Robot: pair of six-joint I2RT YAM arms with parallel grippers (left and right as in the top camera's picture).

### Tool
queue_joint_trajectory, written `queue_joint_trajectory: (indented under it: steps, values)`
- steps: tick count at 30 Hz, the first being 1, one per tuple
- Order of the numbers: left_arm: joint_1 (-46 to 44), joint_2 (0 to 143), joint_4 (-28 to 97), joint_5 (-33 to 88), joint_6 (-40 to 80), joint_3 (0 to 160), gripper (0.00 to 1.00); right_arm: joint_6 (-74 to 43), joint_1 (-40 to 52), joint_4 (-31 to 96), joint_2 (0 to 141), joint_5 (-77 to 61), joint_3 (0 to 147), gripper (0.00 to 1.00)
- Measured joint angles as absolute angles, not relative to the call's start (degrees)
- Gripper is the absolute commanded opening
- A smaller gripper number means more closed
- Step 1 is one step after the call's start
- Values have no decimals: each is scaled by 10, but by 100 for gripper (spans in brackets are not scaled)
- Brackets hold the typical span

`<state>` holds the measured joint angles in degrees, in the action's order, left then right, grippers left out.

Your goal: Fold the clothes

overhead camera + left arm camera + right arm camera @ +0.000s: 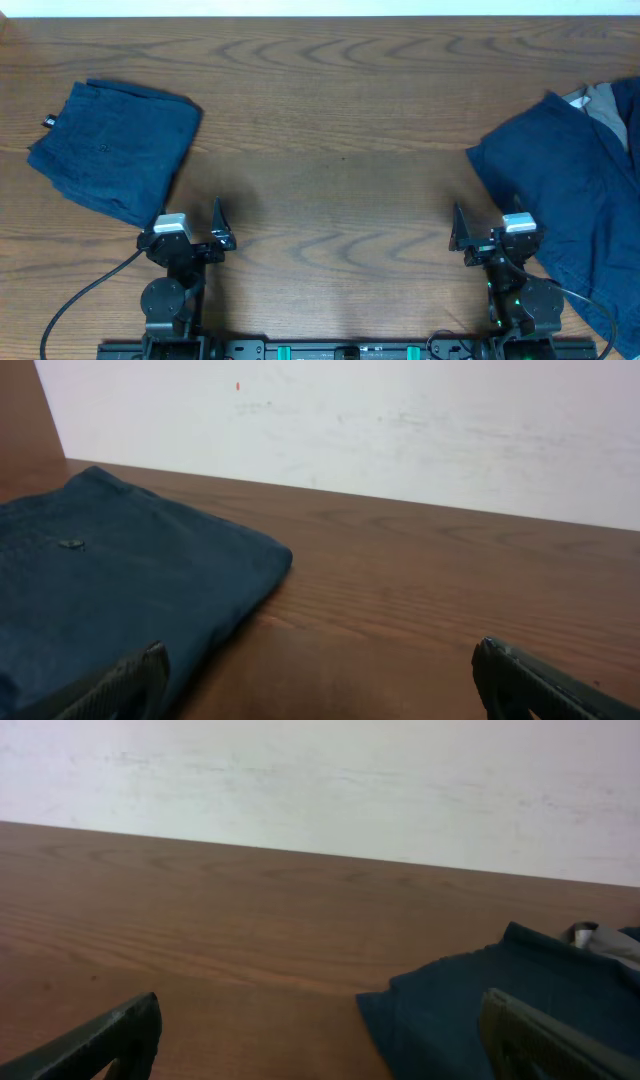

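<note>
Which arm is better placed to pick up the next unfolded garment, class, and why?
Probably right. The right claw sits open beside the rumpled navy pile with the grey piece; the left claw is by the already folded navy garment.

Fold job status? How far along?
Done: one folded navy piece lies at left. In hand: nothing; the left gripper and right gripper are empty, jaws open. Left: the rumpled navy piece at right, with a grey piece showing at its far edge.
</note>
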<state>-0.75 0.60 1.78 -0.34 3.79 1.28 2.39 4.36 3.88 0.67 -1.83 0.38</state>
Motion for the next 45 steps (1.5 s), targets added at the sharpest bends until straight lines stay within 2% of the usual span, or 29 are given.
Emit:
queue_joint_trajectory:
  steps: [13,20,25,31,40,45]
  values:
    - [-8,6,18,-3,38,13,98,23,44,39,7,-19,4,99]
    - [-8,6,20,-2,43,13,98,-20,44,32,7,-26,4,99]
    - [-8,17,87,28,62,40,98,-32,44,64,35,-19,21,99]
    - [-8,119,211,42,88,121,98,-37,43,133,192,1,131,99]
    - [-8,368,342,48,94,347,98,-39,-1,260,585,20,377,99]
    - [-8,464,356,53,94,385,98,-39,-24,245,761,33,446,99]
